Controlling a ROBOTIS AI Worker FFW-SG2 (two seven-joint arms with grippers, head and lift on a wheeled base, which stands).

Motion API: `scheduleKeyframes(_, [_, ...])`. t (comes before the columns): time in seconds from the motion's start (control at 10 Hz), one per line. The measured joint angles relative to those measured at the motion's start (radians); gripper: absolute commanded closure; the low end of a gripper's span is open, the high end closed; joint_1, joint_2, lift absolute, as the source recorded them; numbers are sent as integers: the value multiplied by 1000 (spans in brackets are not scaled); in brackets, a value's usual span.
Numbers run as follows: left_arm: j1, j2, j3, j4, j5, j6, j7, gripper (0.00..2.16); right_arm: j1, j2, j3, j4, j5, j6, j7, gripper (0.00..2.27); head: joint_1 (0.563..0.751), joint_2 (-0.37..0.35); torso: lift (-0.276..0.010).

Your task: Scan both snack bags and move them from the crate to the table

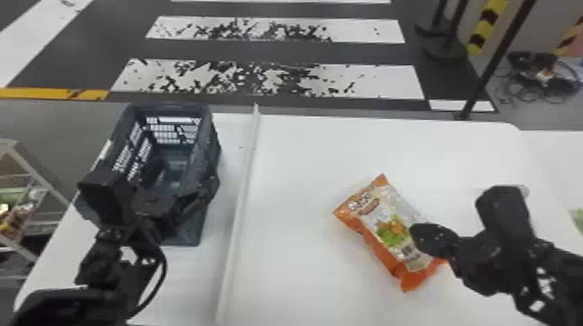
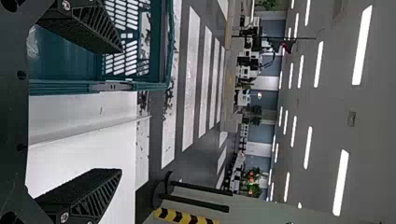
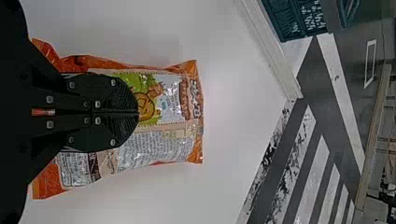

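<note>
On the white table (image 1: 303,173), right of the pale strip (image 1: 240,203), lies one snack bag (image 1: 386,221); the right gripper (image 1: 417,234) is over its near end, fingers pressed together, contact undetermined. Left of the strip, the left gripper (image 1: 178,190), fingers spread wide, is at the near end of the dark crate (image 1: 213,141).

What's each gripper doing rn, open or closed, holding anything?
Left gripper: open, fingers wide apart, holding nothing.
Right gripper: closed, fingers together over the snack bag, with no part of it visibly pinched between them.
</note>
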State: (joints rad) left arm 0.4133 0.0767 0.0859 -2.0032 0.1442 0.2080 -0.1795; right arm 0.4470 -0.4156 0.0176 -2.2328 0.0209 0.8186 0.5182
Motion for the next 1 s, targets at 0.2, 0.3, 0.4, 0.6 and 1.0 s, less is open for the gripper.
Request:
scheduleKeyframes(0.2, [2, 0, 1, 2, 0, -1, 0, 87, 23, 0, 10, 4, 2, 11, 6, 2250, 695, 43, -88])
scheduleKeyframes(0.3, [2, 0, 1, 4, 0, -3, 0, 87, 26, 0, 21, 27, 7, -2, 6, 2250, 695, 45, -88])
scheduleKeyframes(0.4, [2, -1, 0, 4, 0, -3, 0, 87, 15, 1, 38, 68, 13, -23, 5, 2250, 695, 47, -88])
scheduleKeyframes(0.6, [3, -1, -2, 4, 0, -3, 0, 87, -12, 1, 68, 137, 24, -55, 5, 2250, 695, 48, -88])
scheduleKeyframes(1.0, [4, -2, -2, 5, 0, -6, 0, 87, -47, 1, 115, 236, 42, -89, 4, 2250, 695, 54, -88])
